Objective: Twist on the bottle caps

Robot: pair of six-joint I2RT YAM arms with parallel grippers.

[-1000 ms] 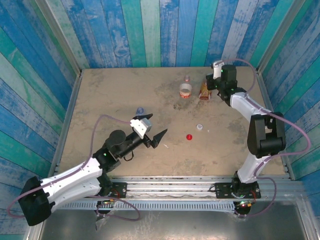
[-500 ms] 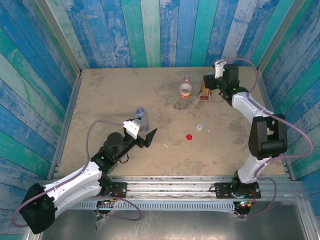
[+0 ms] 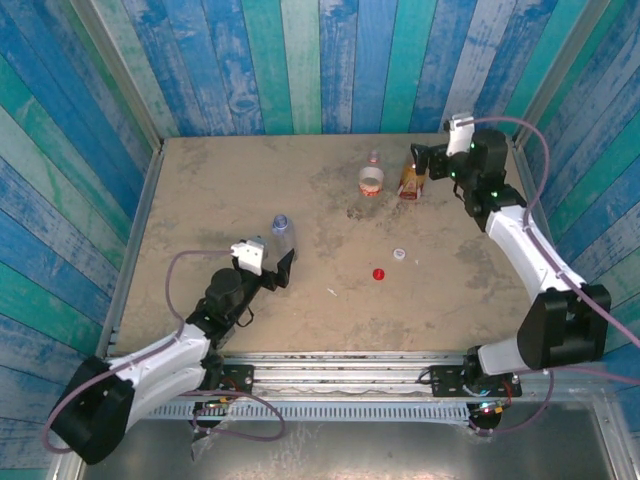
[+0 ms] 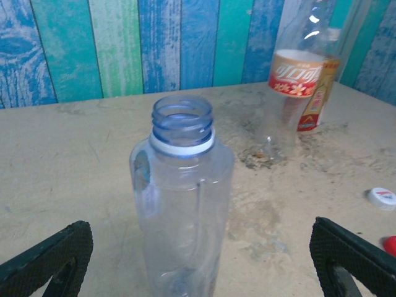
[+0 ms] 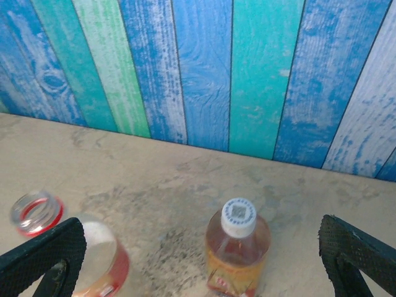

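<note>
A red cap (image 3: 378, 273) and a white cap (image 3: 400, 254) are pictured lying loose just right of centre on the sandy counter (image 3: 200, 190), while a pale cap (image 5: 239, 216) is seen atop the amber bottle (image 3: 410, 180) at the upper right, beside the open-necked bottle with the red-white label (image 3: 372, 180). The uncapped bluish bottle (image 4: 182, 204) is stood upright left of centre, flanked by the left jaws, which are spread wide and clear of its sides. The right jaws are also spread, with the amber bottle untouched beyond them.
</note>
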